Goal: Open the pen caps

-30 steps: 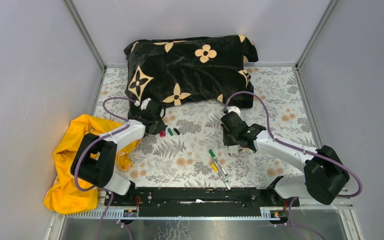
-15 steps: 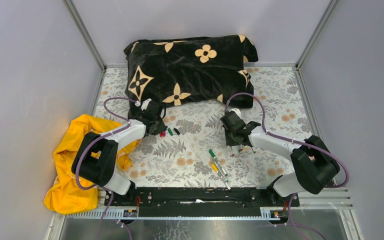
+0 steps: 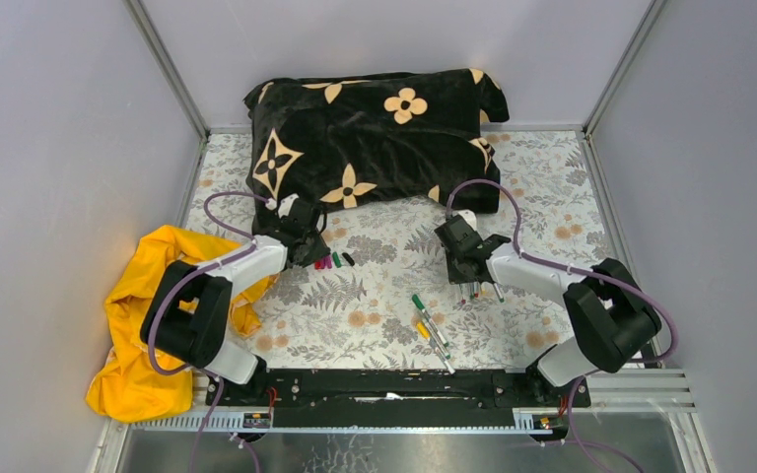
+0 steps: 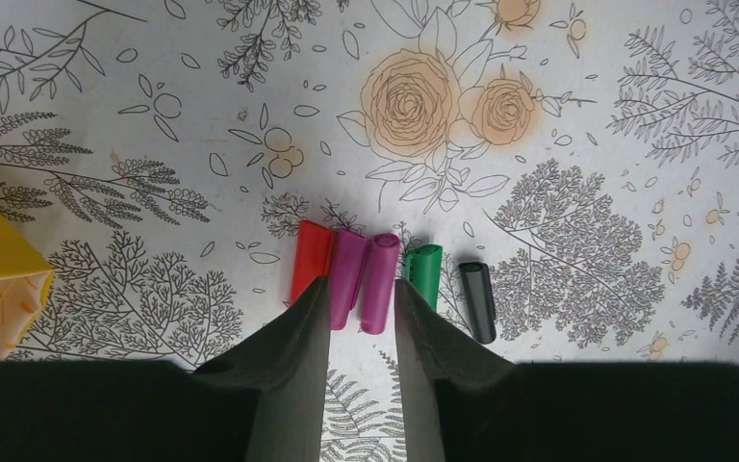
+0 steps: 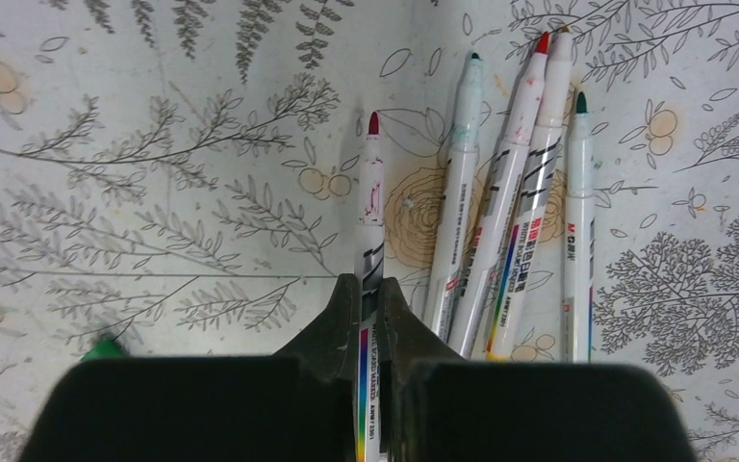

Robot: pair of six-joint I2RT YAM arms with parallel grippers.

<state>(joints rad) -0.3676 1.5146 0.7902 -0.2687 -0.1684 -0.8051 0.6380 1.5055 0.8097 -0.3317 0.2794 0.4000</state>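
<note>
I see my left gripper released, its fingers astride two magenta ones in the row of loose pen caps lying left of centre on the flowered table, my right gripper clenched on a red-tipped pen, four bare pens lying just right of it

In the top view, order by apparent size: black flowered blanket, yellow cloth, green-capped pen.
Largest: black flowered blanket.
Then: yellow cloth, though partly hidden.
Smallest: green-capped pen.
</note>
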